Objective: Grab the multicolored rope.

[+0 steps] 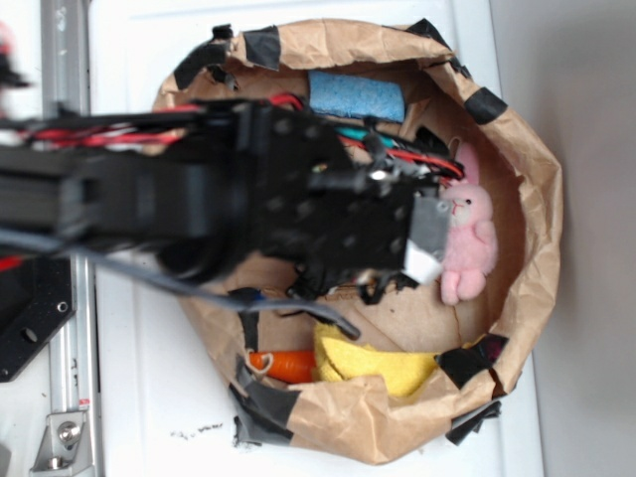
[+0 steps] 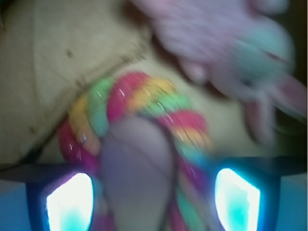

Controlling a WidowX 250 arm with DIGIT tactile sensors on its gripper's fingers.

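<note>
Gripper (image 2: 153, 192) spread wide, multicolored rope (image 2: 139, 103) bend sitting between its fingers; pink bunny (image 2: 231, 53) just beyond could get snagged if it closes off-centre.

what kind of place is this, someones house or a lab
Most likely a robot lab test bench, not a home. A black robot arm on a metal rail reaches into a taped brown paper bin on a white tabletop, holding practice toys: a pink bunny, a multicolored rope.
</note>
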